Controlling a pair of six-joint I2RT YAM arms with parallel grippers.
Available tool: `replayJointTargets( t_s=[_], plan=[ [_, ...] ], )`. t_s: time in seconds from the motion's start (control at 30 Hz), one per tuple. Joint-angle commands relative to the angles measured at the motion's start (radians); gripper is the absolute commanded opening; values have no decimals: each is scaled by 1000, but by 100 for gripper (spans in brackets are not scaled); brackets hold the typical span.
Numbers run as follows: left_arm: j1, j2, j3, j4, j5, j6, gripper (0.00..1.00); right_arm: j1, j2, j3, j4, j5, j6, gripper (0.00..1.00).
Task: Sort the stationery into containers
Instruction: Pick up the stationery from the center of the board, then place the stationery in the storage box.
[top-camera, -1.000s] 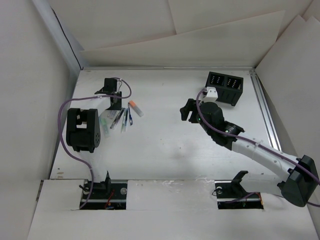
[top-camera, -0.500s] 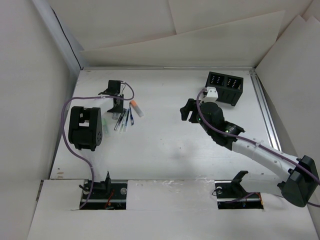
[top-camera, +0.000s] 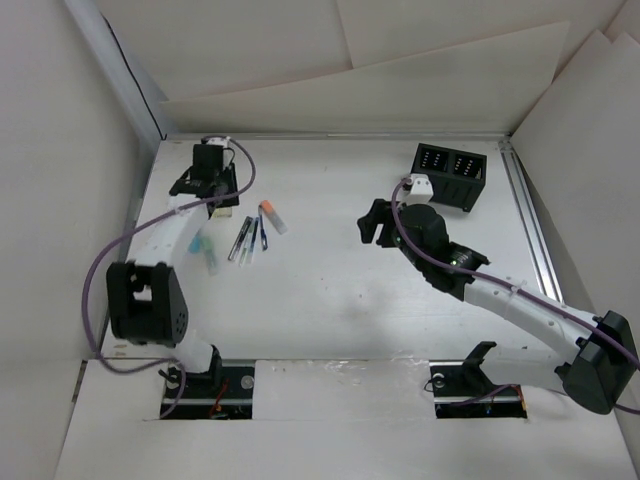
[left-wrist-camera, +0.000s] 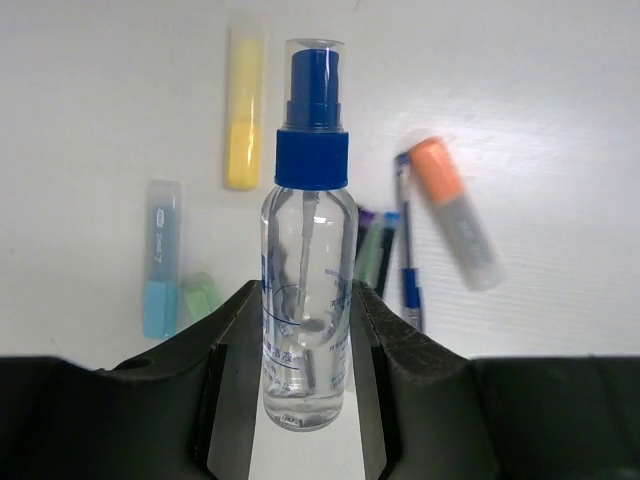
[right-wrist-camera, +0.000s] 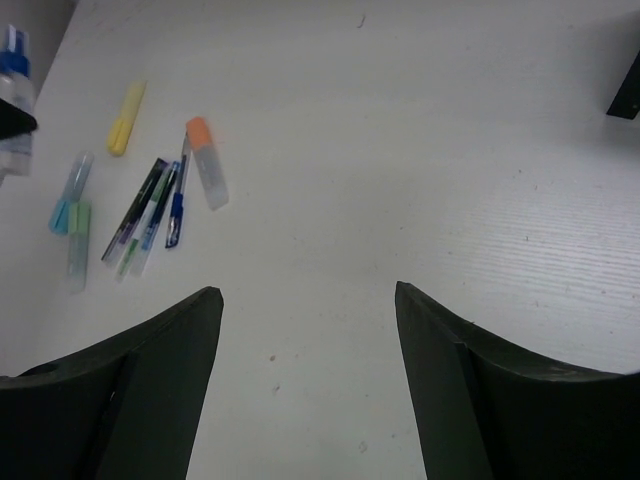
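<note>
So here's where we're at with the sorting: our left tool (left-wrist-camera: 305, 335) is clamped on a small clear plastic spray bottle with a blue pump head (left-wrist-camera: 305, 230), fingers pinching the lower half of the round body, nozzle end pointing away from the wrist. It hangs over the far-left part of the white worktop (top-camera: 330, 290), right above the loose stuff: a yellow highlighter (left-wrist-camera: 244, 120), a light-blue capped marker (left-wrist-camera: 160, 260) with a green one (left-wrist-camera: 200, 297) just beside it, a bunch of slim dark pens (left-wrist-camera: 385, 255) and an orange-capped highlighter (left-wrist-camera: 455, 210). The black compartment organiser box (top-camera: 449, 175) sits well apart at the far right. Our right tool (right-wrist-camera: 305, 292) is spread wide with nothing in it, hovering mid-worktop. Handling-wise, we reckon the spray bottle looks close to empty, so light, but the wall is smooth, round and probably slick, so it could twist or swing between two flat fingers. The body is the place to hold it; we'd stay off the clear overcap, which looks like it could pop off. A squeeze too hard might dent thin plastic. The pens and markers should be stiff, featherweight and keen to roll, so we'd take them across the barrel near the middle.
</note>
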Motion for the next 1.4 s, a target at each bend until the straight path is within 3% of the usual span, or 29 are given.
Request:
replayJointTargets(
  t_s=[0.0,0.07,0.1,0.23,0.3,0.33,0.47,0.6,0.67,1.03,1.13,1.37],
  plan=[
    [-5,-177,5,11,89,-65,8,-4,-10,26,20,-61,-18,76],
    [-5,-268,-54,49,148,-105,8,-13,-33,26,20,-82,-27,79],
    [-5,-300,-93,87,249,-127,10,-13,-48,26,20,-94,-27,80],
    [-5,-454,-315,415,464,-286,12,-36,-91,76,-17,-250,-37,89],
    [-26,-546,-448,610,477,-418,17,-36,-114,106,-26,-326,-48,94],
    [-35,-569,-492,611,477,-453,17,-36,-114,116,-26,-326,-48,95],
    [-106,-595,-621,862,508,-504,18,-46,-84,171,14,-412,-48,98],
    [-225,-595,-678,976,494,-448,18,-46,52,263,23,-473,-59,98],
    [-339,-583,-687,976,445,-385,17,-46,161,331,34,-495,-59,98],
    [-353,-523,-783,1138,552,-403,16,-46,315,380,34,-561,-39,99],
    [-353,-503,-784,1138,584,-403,16,-46,335,380,61,-578,-39,94],
    [-353,-472,-793,1183,630,-403,15,-46,369,380,91,-596,-8,71]
  ],
)
